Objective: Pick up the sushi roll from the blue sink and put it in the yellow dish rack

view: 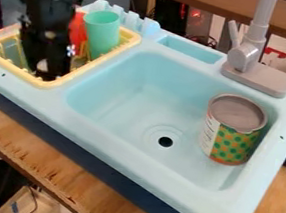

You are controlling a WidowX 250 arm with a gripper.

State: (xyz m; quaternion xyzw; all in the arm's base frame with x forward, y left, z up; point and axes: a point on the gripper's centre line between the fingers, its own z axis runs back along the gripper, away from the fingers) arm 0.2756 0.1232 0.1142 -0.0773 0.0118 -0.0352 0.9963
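Camera view: hand [51, 73] at slatted plastic rack [83, 70].

The black arm [44, 10] hangs nearly upright at the upper left, its hand [51, 73] pointing down.

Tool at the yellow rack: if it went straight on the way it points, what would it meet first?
Pointing down, the tool would probably meet the yellow rack first. Depth is unclear here, so I can't tell whether that would be its floor or its near rim.
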